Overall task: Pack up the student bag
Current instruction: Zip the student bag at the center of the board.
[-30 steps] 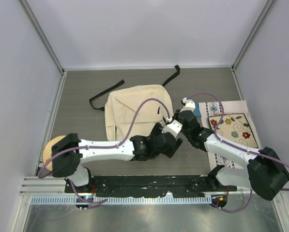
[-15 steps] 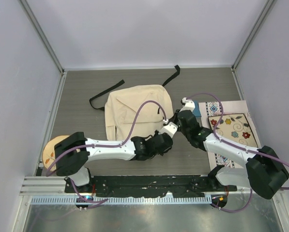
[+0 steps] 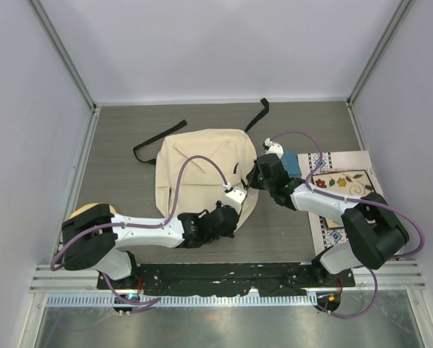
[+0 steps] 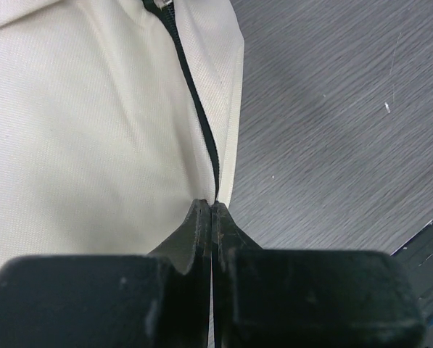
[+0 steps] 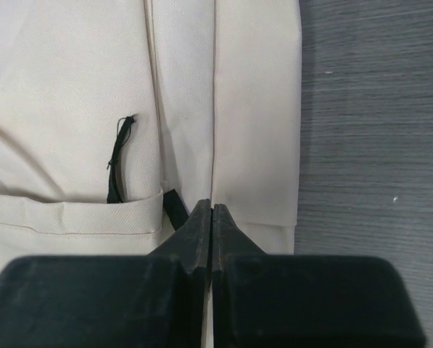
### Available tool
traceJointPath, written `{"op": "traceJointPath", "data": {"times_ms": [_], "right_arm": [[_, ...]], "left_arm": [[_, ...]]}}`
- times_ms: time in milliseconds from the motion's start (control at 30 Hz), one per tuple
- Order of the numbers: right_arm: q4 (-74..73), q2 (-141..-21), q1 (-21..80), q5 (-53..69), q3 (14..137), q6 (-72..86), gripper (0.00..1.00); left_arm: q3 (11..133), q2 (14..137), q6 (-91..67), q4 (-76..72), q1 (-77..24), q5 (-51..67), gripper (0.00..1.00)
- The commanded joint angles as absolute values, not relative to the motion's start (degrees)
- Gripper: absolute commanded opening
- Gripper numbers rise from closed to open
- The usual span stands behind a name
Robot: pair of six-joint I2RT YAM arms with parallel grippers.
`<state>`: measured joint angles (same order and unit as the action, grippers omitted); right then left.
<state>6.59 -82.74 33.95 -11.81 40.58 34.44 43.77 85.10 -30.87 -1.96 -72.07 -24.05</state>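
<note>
The bag (image 3: 201, 170) lies flat mid-table, its black straps (image 3: 158, 141) trailing toward the back. Only the top view shows the flowered mat (image 3: 350, 190) to its right. The left wrist view shows the left gripper (image 4: 212, 205) closed tight at the end of the black zip (image 4: 198, 101) on the bag's edge; I cannot tell whether it pinches cloth. The right gripper (image 5: 212, 206) is likewise closed, over the bag near a loose black thread (image 5: 118, 159).

Surface: I see a grey wood-grain tabletop (image 3: 318, 123).
Centre: cream fabric backpack (image 3: 201, 163), black straps, lying flat.
Right: flower-patterned rectangular cloth (image 3: 350, 185).
Near left: tan round disc (image 3: 87, 212).
</note>
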Motion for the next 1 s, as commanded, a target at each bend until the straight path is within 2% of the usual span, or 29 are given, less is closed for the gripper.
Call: {"op": "traceJointPath", "data": {"times_ms": [0,233,267,300,367,400,500,600,833,967], "right_arm": [[14.24,-82.79,32.43,-15.47,44.30,35.51,0.01],[15.03,-81.13,32.34,-13.28,42.02,34.89,0.01],[15.64,-80.43,32.34,-12.49,41.14,34.89,0.01],[16.25,-78.59,32.34,-11.18,39.74,34.98,0.06],[15.91,-76.56,32.34,-10.64,38.76,35.50,0.20],[14.86,-74.81,32.34,-10.72,38.41,35.94,0.33],[10.66,-72.78,32.25,-12.47,39.02,36.82,0.47],[7.31,-71.54,31.99,-14.32,39.64,37.96,0.49],[4.93,-70.49,31.73,-15.81,36.74,44.72,0.50],[4.66,-66.81,31.73,-15.91,32.97,47.19,0.49]], "left_arm": [[41.92,84.37,-32.87,-1.04,-72.95,-20.30,0.00],[42.09,84.20,-33.49,-0.54,-72.95,-21.35,0.00],[42.80,84.11,-33.57,-0.18,-72.95,-21.97,0.03],[43.41,83.85,-34.01,1.56,-72.86,-22.67,0.32],[45.69,83.32,-34.80,4.65,-72.95,-25.29,0.60],[46.57,82.89,-34.89,5.70,-72.86,-26.10,0.74],[50.09,80.86,-34.54,9.31,-71.90,-29.18,0.87],[53.24,78.84,-34.27,11.76,-68.74,-28.66,0.97],[62.90,81.91,-35.51,14.76,-53.72,-20.83,1.00],[71.70,90.41,-33.67,17.75,-50.89,-20.13,1.00]]}}
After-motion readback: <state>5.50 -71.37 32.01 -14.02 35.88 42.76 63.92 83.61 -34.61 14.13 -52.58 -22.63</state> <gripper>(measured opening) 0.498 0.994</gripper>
